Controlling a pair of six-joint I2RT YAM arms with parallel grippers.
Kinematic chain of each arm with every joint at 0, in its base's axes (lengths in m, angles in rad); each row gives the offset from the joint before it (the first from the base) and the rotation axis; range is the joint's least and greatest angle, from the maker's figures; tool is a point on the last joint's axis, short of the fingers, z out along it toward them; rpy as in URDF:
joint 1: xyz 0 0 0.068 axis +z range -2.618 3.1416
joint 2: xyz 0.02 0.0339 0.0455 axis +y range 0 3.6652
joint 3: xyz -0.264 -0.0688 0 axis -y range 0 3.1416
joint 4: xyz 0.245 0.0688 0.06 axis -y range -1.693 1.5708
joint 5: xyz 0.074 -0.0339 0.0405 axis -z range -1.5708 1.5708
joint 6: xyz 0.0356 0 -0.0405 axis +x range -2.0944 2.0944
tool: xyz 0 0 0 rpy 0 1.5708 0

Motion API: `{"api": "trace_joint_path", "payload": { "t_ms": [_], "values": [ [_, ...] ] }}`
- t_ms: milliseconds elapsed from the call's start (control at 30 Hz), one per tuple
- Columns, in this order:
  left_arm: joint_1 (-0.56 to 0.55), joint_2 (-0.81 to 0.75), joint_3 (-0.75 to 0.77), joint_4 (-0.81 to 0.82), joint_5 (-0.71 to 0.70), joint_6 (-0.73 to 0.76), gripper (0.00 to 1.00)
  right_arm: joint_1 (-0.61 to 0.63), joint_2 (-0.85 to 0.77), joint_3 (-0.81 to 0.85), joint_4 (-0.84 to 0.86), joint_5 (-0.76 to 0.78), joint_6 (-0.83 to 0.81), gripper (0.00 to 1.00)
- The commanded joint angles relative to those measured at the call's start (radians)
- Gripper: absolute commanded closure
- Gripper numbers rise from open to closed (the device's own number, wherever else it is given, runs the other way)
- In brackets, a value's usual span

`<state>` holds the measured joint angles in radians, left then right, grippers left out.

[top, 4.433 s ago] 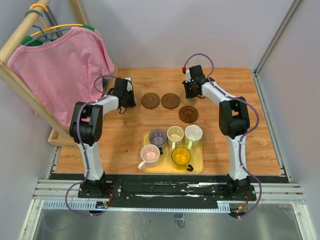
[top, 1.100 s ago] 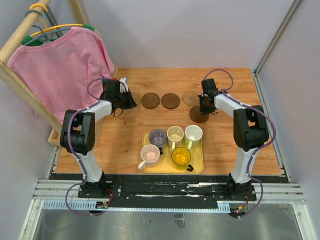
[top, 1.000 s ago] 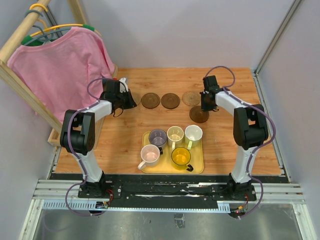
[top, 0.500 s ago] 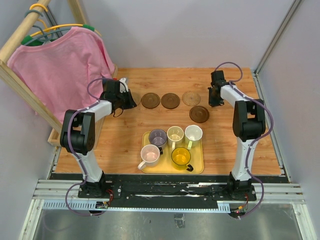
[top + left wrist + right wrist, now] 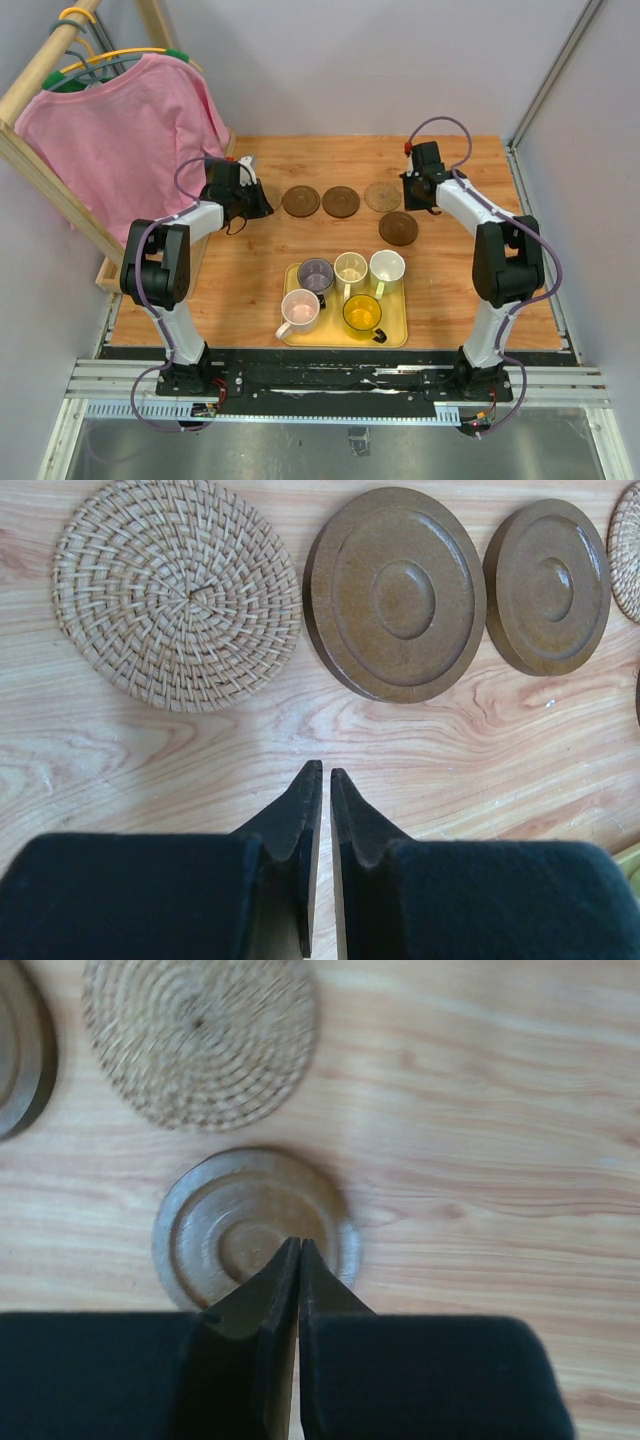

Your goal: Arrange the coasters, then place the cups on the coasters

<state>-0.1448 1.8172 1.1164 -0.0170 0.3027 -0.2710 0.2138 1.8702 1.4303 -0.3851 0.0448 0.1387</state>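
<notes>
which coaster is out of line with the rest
The dark brown coaster nearest the yellow tray, lying just in front of the tan woven coaster. The rest form a row farther back; this one sits alone, closer to the arms.

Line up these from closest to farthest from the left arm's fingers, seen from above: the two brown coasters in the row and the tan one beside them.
1. Left brown coaster, just right of the left arm's fingers.
2. Middle brown coaster, next along the row.
3. Tan coaster, the row's right end.
</notes>
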Motion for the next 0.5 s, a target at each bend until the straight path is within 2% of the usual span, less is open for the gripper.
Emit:
{"api": "trace_joint_path", "payload": {
  "t_ms": [0,300,467],
  "values": [
    [0.007,-0.035,-0.028,0.032,0.014,-0.004,0.87,0.052,0.043,-0.043,0.000,-0.045,-0.015,0.97],
    [0.007,-0.032,-0.039,0.036,0.006,-0.002,0.85,0.089,0.105,-0.034,0.008,-0.096,0.015,0.97],
    [0.007,-0.028,-0.035,0.033,0.006,0.001,0.84,0.085,0.163,-0.030,-0.010,-0.053,0.086,0.98]
  ]
}}
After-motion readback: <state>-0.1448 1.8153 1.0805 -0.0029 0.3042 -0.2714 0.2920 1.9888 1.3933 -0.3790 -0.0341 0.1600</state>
